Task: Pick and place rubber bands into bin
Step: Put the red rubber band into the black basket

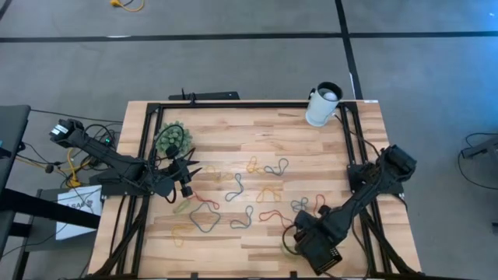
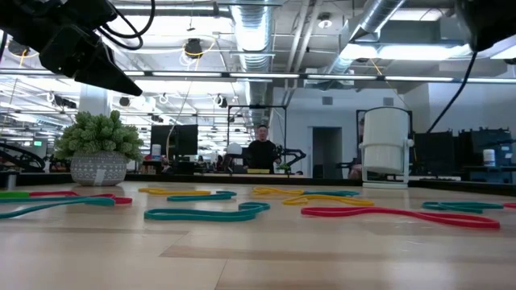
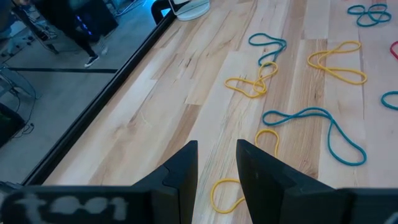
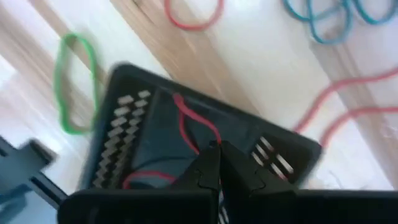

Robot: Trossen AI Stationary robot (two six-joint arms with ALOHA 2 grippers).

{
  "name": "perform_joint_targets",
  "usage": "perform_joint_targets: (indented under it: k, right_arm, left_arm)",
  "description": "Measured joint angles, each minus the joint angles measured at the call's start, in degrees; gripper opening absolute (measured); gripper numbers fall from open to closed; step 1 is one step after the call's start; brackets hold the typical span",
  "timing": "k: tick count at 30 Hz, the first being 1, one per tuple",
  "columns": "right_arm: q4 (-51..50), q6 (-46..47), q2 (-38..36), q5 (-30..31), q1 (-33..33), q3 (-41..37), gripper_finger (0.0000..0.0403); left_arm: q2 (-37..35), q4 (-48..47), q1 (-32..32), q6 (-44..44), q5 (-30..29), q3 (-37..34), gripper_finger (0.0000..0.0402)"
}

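Right hand [image 4: 214, 163] closed on a red rubber band [image 4: 189, 127], poised over the black bin [image 4: 134, 93] at tabletop's near right edge. Left hand [image 3: 216, 165] open, empty, above a yellow band [image 3: 227, 190]. Other rubber bands [image 1: 237, 187] scattered across wooden tabletop [image 1: 257, 132].

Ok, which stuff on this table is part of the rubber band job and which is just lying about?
Job:
rubber bands scattered on the wood
black bin, one red band inside
right gripper, shut over the bin
left gripper, open

Lying about:
white cup
potted plant
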Motion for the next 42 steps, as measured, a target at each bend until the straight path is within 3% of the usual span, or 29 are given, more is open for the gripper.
perform_joint_targets:
  k: [5, 13, 27, 42]
  right_arm:
    - [6.1, -1.5, -0.3, -0.4, -0.5, -1.3, 0.0000]
    - [6.2, 3.7, -0.3, -1.9, -0.5, -1.3, 0.0003]
    - [5.5, 6.6, -0.3, -4.3, -0.3, -1.3, 0.0071]
    - [5.6, 4.4, -0.3, -7.4, -0.4, 0.7, 0.0074]
  left_arm:
    - [0.0, 0.0, 0.0, 0.0, 0.0, 0.0, 0.0101]
    - [0.0, 0.0, 0.0, 0.0, 0.1, 0.0, 0.0101]
    - [0.0, 0.0, 0.0, 0.0, 0.1, 0.0, 0.0101]
    - [0.0, 0.0, 0.0, -0.1, 0.1, 0.0, 0.0101]
